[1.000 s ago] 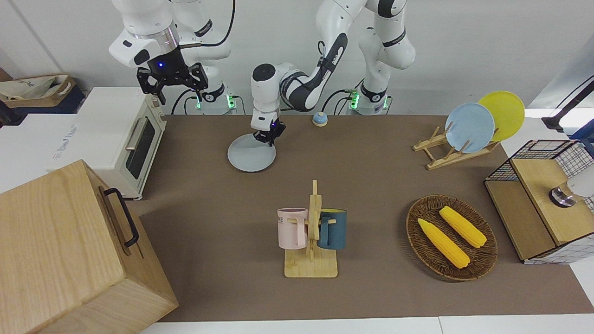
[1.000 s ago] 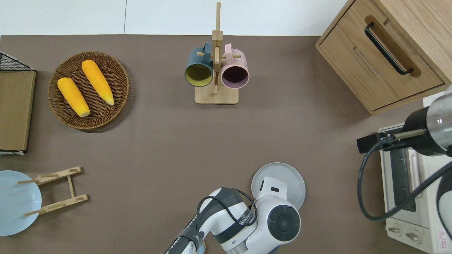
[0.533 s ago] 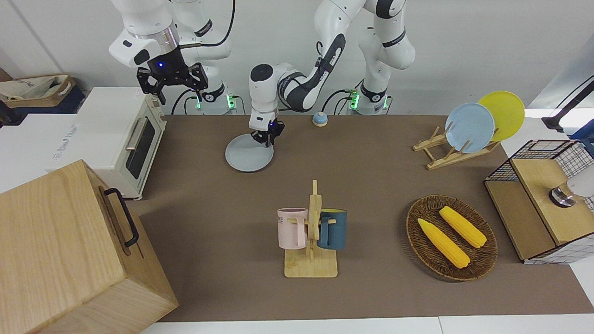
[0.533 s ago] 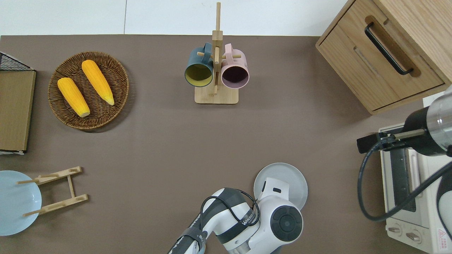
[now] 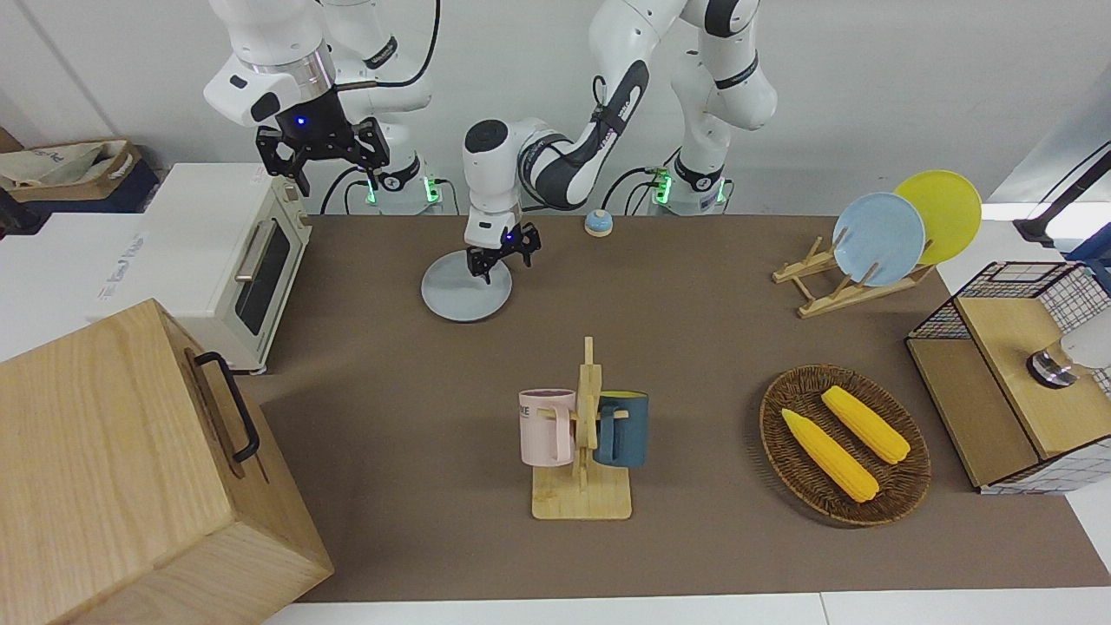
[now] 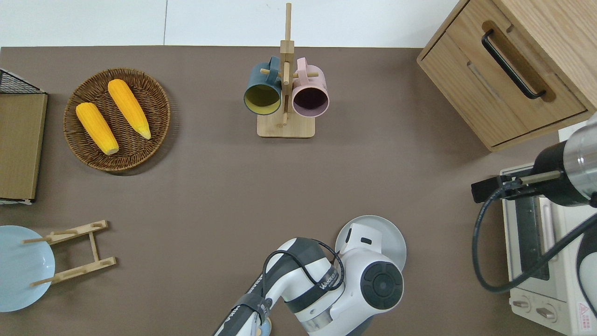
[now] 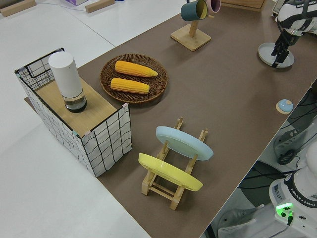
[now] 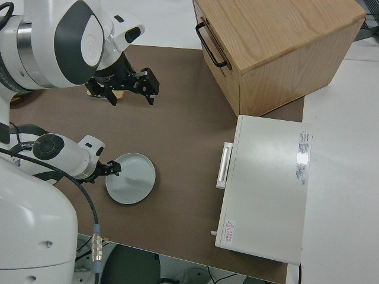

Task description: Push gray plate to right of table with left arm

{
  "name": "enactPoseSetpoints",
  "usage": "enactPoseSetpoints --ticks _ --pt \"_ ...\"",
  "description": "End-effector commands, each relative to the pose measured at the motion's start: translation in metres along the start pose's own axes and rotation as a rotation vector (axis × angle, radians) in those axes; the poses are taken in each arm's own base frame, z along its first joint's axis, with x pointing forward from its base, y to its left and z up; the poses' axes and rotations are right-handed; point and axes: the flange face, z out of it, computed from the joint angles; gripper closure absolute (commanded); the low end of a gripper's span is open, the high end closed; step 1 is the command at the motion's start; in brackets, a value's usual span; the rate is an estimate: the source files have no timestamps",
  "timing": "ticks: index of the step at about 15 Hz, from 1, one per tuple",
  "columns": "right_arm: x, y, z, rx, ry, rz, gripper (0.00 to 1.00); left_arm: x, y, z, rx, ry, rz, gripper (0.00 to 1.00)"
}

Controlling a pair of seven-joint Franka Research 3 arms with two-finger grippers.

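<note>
The jaws of the left gripper [image 5: 502,259] stand apart with nothing between them, and the right gripper [image 5: 323,161], on its parked arm, also has its jaws spread and empty. Read the table [image 5: 694,347], a wide top under a dull-brown cover, as a dial seen from above, with twelve farthest from the robots. The round, shallow, pale blue-gray plate [image 5: 456,299] lies flat at about five o'clock, close to the robots' edge. The white jointed left arm [image 5: 555,161] has its gripper over the plate's own eight o'clock part, fingertips pointing down; you cannot tell from here whether they touch it. To push well, I would set one fingertip inside the low rim or against its nine o'clock edge, low enough not to ride over it, and drive straight toward three o'clock so the plate slides without spinning away. There is bare cover at the plate's three o'clock, then the cream-white toaster oven [image 5: 217,252] at the table's end. Stop short of it, since a hard contact could tip the plate.
</note>
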Motion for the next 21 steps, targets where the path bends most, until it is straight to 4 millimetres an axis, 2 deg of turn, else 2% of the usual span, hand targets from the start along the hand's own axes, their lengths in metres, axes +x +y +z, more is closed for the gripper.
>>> enactPoseSetpoints --ticks 1,2,5,7,9,11,14,17,21 --pt "-0.003 0.001 -0.004 0.010 -0.004 0.004 0.017 0.037 0.004 -0.032 0.025 0.032 0.006 0.01" --pt "-0.003 0.002 -0.004 0.010 -0.004 0.006 0.017 0.048 0.004 -0.041 0.029 0.032 0.014 0.02" --pt "-0.003 0.001 -0.004 0.010 -0.004 0.004 0.017 0.103 0.001 -0.082 0.027 0.046 0.016 0.02" --pt "-0.003 0.002 -0.004 0.010 -0.004 0.006 0.017 0.144 -0.010 -0.108 0.029 0.039 0.051 0.02" --pt "-0.003 0.002 -0.004 0.010 -0.004 0.006 0.017 0.174 -0.026 -0.122 0.065 0.016 0.131 0.01" --pt "-0.003 0.002 -0.004 0.010 -0.004 0.006 0.017 0.213 -0.048 -0.143 0.080 -0.004 0.168 0.00" --pt "-0.003 0.001 -0.004 0.010 -0.004 0.004 0.017 0.256 -0.084 -0.177 0.071 -0.007 0.235 0.00" --pt "-0.003 0.002 -0.004 0.010 -0.004 0.006 0.017 0.290 -0.121 -0.200 0.051 0.000 0.306 0.00" --pt "-0.003 0.002 -0.004 0.010 -0.004 0.007 0.017 0.324 -0.170 -0.228 0.033 0.004 0.364 0.00"
